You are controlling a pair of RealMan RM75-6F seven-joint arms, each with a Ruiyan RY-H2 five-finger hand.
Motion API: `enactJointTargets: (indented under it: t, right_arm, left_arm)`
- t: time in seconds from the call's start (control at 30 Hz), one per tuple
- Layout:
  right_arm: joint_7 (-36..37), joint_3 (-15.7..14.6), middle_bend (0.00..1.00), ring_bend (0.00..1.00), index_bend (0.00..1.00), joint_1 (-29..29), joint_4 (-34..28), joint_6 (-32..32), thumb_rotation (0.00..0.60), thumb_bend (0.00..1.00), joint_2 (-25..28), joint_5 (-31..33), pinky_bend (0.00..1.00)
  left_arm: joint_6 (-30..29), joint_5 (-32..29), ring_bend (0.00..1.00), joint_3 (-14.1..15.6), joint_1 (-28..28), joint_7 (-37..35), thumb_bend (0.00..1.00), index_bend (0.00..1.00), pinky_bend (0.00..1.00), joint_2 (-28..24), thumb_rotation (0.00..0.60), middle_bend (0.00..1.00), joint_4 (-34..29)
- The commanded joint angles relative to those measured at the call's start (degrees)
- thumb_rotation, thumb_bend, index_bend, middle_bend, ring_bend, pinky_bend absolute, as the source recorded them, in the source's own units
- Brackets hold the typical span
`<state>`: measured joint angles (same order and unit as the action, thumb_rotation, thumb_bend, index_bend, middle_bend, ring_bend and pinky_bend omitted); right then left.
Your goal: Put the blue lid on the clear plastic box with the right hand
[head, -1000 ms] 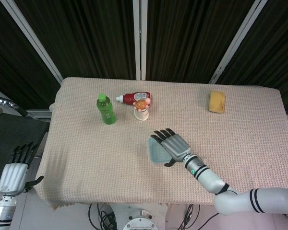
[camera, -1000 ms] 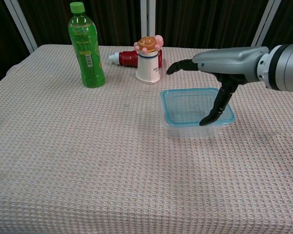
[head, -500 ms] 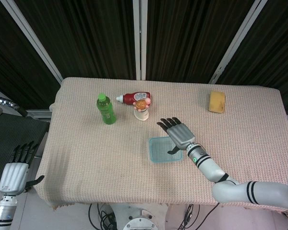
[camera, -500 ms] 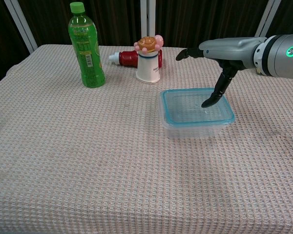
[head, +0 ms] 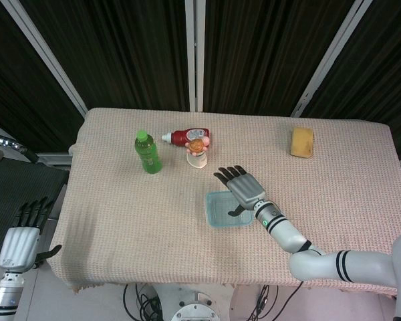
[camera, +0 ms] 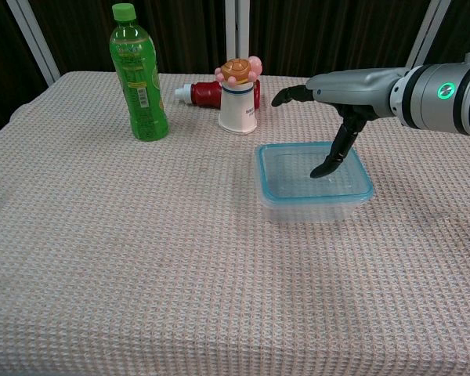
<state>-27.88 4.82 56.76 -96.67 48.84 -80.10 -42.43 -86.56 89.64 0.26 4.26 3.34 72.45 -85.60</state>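
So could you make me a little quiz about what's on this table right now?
1. True or false: the blue lid sits on the clear plastic box.
2. What stands upright nearest the table's left side?
A. green bottle
B. yellow sponge
C. red bottle
3. Fill in: the right hand is above the ___, holding nothing.

Key: 1 true; 2 A; 3 lid.

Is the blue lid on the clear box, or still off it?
On. The blue lid sits level atop the clear box, rim matching all round; whether it is snapped shut cannot be told.
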Motion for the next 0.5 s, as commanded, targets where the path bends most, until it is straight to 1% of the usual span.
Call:
enactJointTargets:
  t: [0.03, 0.5]
  right_arm:
    - [-0.22, -0.12, 0.00, 0.00, 0.00, 0.04, -0.28, 0.16, 0.580, 0.00, -0.05, 0.08, 0.00]
    - [-1.34, -1.56, 0.00, 0.00, 0.00, -0.88, -3.40, 1.77, 0.580, 0.00, 1.49, 0.56, 0.00]
  left_arm:
    - [-0.11, -0.02, 0.00, 0.04, -0.10, -0.14, 0.00, 0.06, 0.00, 0.00, 0.600, 0.00, 0.10]
    - [-0.05, 0.15, 0.00, 0.02, -0.03, -0.99, 0.00, 0.06, 0.00, 0.37, 0.600, 0.00, 0.90]
